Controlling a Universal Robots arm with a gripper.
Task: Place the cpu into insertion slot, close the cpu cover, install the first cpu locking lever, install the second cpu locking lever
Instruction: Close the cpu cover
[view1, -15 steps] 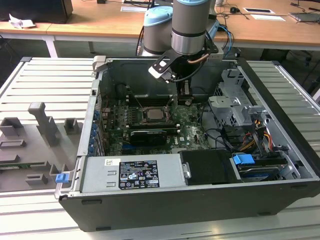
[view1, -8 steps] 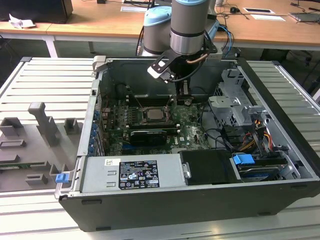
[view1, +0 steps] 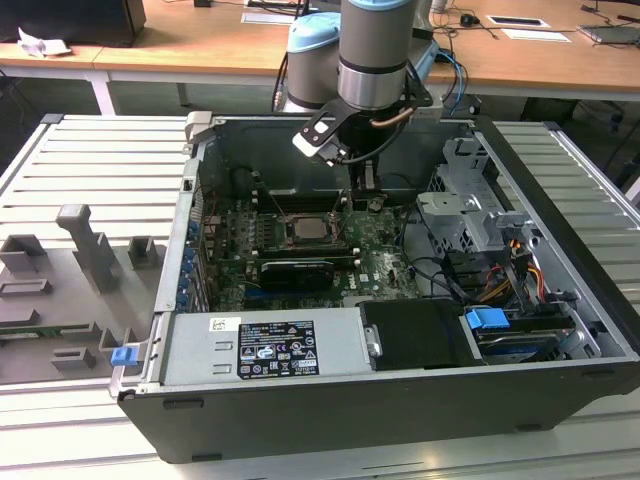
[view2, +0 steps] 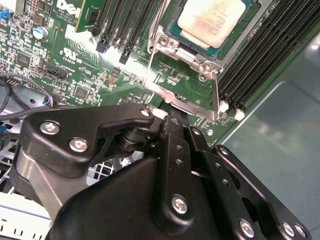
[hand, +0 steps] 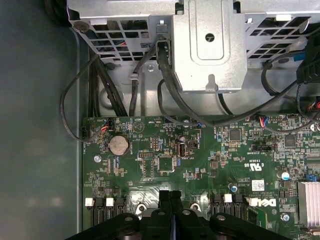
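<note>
Open room above the insertion slot (view1: 305, 230); memory slots (view2: 265, 55) alongside, drive cage (view1: 462, 205) near.

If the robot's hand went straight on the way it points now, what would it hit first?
Probably the near edge of the silvery metal frame around the socket that holds the pale silver-beige square chip. The shut black hand points at that edge, though depth is unclear.

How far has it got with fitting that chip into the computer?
Done: the cpu lies in the insertion slot. In hand: the cpu cover stands tilted up, not flat over the chip, and in the second wrist view the shut gripper is at its free edge. Left: getting the cover down and latching it.
</note>
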